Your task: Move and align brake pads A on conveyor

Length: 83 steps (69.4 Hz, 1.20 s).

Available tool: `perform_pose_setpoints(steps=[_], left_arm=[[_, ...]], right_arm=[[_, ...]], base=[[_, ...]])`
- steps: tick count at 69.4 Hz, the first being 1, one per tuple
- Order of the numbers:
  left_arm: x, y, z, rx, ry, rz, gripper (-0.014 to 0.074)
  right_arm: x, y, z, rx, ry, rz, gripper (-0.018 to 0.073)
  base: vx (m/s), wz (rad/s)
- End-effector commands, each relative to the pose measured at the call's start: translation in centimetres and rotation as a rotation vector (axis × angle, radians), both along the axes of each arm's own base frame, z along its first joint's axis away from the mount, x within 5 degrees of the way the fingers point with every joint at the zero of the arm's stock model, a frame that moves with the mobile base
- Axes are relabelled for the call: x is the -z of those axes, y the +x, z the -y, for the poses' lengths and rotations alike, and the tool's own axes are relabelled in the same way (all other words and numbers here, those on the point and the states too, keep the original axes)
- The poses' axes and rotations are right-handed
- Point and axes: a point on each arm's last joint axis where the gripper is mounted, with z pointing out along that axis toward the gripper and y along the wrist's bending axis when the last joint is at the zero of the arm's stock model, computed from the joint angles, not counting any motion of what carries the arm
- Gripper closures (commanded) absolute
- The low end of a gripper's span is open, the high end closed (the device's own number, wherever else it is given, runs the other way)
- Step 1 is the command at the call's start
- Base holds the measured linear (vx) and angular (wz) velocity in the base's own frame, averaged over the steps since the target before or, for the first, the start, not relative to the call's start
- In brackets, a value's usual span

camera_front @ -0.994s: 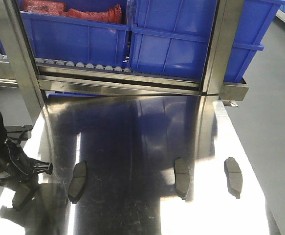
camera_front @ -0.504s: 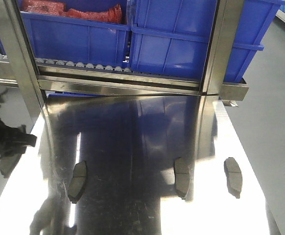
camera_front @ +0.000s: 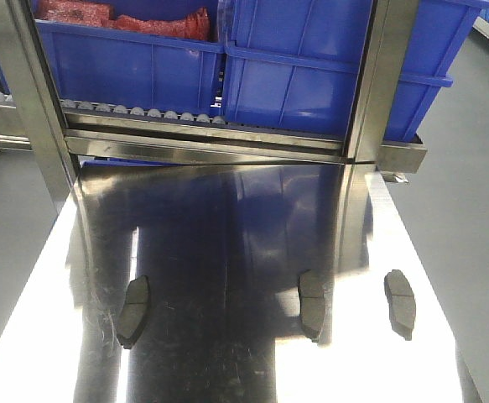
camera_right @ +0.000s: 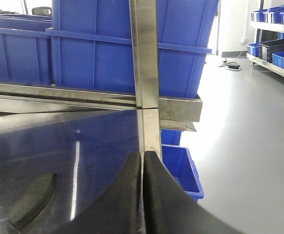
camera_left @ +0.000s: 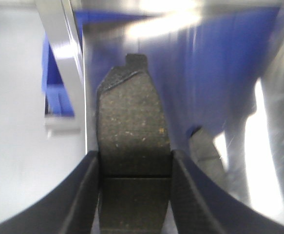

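Steel tabletop [camera_front: 227, 243]: three dark grey oblong brake pads [camera_front: 133, 311] stayed unmoved.
Left gripper [camera_left: 134, 161]: left my front view, clamped a fourth pad [camera_left: 132, 122].
Right gripper [camera_right: 142, 161]: stood closed, empty.

Shiny steel tabletop [camera_front: 227, 227] fills the lower frame, hard glare at bottom left and right. Roller rack [camera_front: 143, 113] with steel uprights runs across the top, carrying blue bins [camera_front: 311, 75]. Red packets [camera_front: 118, 17] in the upper-left bin. Grey floor [camera_front: 470, 168] at right. Right wrist view: shelving [camera_right: 278, 44] with more bins upper right, white wall [camera_right: 232, 24] behind.
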Motion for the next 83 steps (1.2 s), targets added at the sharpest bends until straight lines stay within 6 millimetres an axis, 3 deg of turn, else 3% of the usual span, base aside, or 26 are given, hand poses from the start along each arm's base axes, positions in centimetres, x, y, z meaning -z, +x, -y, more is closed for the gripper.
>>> perform_pose_setpoints(steps=[1,13,27,83], left_arm=[[-1.7,-1.5,0.0,-0.009,-0.065,0.183,0.0603],[0.0,-4.2,-0.2,-0.019,-0.095,0.264,0.0603],[2.3,-6.0,-0.5,-0.037,-0.120,0.354,0.0603],[2.6,-6.4,-0.6,-0.040,-0.121,0.384,0.0603]], right_arm=[[-0.4,0.0,0.1,0.009,-0.008,0.078,0.0566],[-0.4,0.0,0.1,0.009,-0.008,0.078,0.0566],[-0.4,0.0,0.1,0.009,-0.008,0.078,0.0566],[-0.4,0.0,0.1,0.009,-0.008,0.078,0.0566]], base=[[0.00,0.00],[0.00,0.00],[0.00,0.00],[0.00,0.00]])
